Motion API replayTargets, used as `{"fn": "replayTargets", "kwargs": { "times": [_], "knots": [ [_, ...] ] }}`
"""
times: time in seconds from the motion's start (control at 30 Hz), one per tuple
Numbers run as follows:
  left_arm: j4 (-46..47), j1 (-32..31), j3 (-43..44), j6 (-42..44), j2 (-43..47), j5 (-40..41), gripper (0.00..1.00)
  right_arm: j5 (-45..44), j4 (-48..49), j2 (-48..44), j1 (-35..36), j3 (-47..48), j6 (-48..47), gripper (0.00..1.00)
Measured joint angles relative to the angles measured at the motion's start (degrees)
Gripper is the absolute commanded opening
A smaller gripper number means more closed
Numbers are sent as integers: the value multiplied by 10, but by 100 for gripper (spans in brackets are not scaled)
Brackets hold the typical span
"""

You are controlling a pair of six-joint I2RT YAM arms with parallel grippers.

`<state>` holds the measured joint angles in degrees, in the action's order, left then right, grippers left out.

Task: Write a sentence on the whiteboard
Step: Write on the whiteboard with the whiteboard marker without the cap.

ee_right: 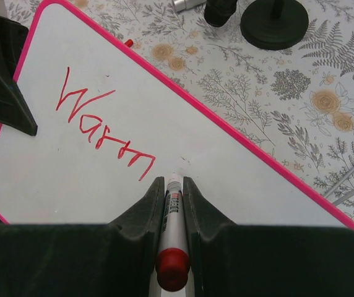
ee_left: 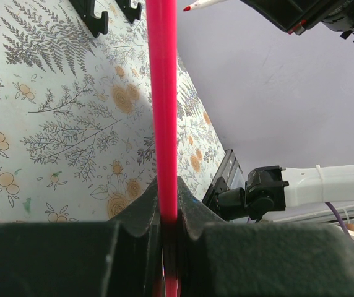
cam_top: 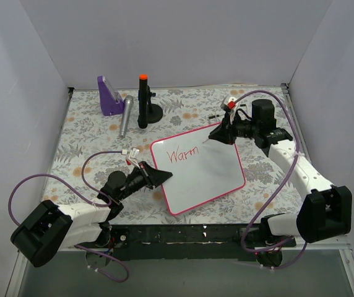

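While left claw (cam_top: 163, 177) clamps whiteboard (cam_top: 208, 176) frame, hiding that edge, right claw (ee_right: 173, 185) grips marker (ee_right: 172, 213); sentence (ee_right: 103, 127): "Warm".

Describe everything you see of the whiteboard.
The whiteboard is glossy white with rounded corners and a thin pink-red frame, held askew above the floral table cover. Red handwriting reads "Warm" near its far-left corner. The left gripper clamps its left edge; the marker in the right gripper points at the surface after the m.

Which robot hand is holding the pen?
The right gripper: it is shut on the red-capped marker, which points at the whiteboard next to the red writing. The left gripper only pinches the whiteboard's pink edge.
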<state>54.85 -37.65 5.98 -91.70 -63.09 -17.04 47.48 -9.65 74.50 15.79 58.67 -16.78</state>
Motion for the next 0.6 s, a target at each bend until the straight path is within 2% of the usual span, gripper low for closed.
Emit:
{"fn": "replayTargets", "kwargs": {
  "times": [0.6],
  "knots": [
    [0,0,0,0,0,0,0,-4,16,22,26,-6,19,1]
  ]
}}
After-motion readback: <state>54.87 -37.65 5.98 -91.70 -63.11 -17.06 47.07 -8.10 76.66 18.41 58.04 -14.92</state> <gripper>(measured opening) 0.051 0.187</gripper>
